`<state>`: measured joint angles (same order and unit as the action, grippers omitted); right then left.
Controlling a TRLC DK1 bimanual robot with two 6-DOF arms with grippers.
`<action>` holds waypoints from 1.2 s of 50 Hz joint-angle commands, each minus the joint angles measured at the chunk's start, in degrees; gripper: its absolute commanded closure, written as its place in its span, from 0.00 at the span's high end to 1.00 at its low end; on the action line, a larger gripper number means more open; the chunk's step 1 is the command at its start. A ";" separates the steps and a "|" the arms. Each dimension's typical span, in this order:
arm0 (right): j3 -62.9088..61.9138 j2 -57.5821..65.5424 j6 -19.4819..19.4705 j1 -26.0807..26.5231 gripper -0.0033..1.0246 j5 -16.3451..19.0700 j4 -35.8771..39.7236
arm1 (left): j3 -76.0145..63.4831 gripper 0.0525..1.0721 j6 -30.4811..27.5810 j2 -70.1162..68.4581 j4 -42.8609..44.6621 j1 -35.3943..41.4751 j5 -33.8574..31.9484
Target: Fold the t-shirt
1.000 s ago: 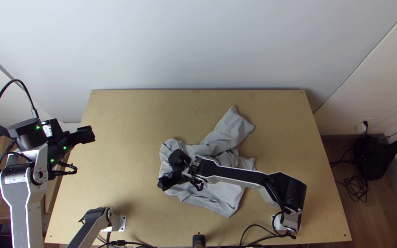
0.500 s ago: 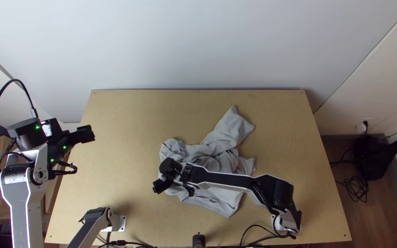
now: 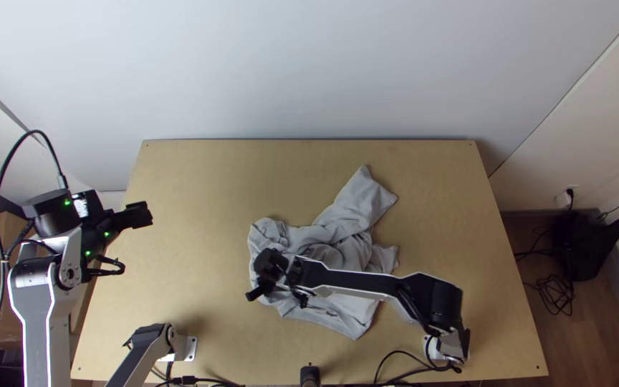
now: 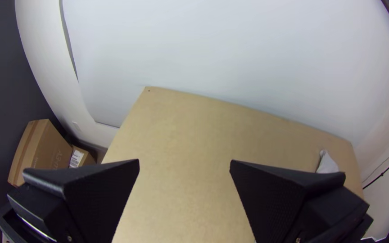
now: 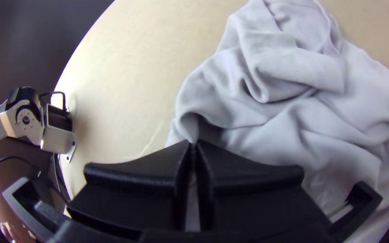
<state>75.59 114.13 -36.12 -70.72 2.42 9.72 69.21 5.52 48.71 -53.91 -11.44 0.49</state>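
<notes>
Right tool point(image 5: 192, 143) is clenched on a pinch of the shirt point(image 3: 360, 208), right at the near-left edge, with a little fold of fabric running up into the fingertips. Rest of the shirt is pretty much a bunched heap around the middle of the surface point(image 3: 202, 179), one part poking out toward the far side. No neat fold in it that I can spot, so I'd call this the early straightening-out bit. Next move, imo: lift that edge a touch and drag it outward to spread the cloth, without just hauling the whole lump along. A second grip would help tbh.

Pose-wise, the right arm point(image 3: 352, 281) stretches low over the shirt from its base, tool angled down. The left arm point(image 3: 41, 322) is raised off to the side, its left tool point(image 4: 184, 160) released, fingers wide apart, well away from the shirt.
</notes>
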 commanded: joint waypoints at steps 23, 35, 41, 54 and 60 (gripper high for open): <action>-23.03 -37.31 -0.80 7.88 0.03 2.24 12.26 | -5.58 0.95 -1.56 1.39 12.25 22.69 -0.23; -28.66 -47.24 1.14 16.40 0.03 6.20 19.11 | -5.75 0.95 -1.48 11.41 18.75 34.03 0.39; -31.38 -51.81 6.06 17.37 0.03 6.37 23.33 | -5.05 0.95 -2.35 17.12 22.97 39.39 0.74; -34.11 -57.61 14.15 17.37 0.03 9.54 27.46 | 4.27 0.95 -1.74 33.73 28.25 45.28 0.65; -34.99 -58.23 15.99 16.75 0.03 12.53 27.81 | 8.31 0.95 -1.12 40.06 30.18 48.00 0.65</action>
<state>42.35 57.08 -22.68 -53.56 13.15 36.75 73.52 3.90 84.77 -25.78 34.44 1.08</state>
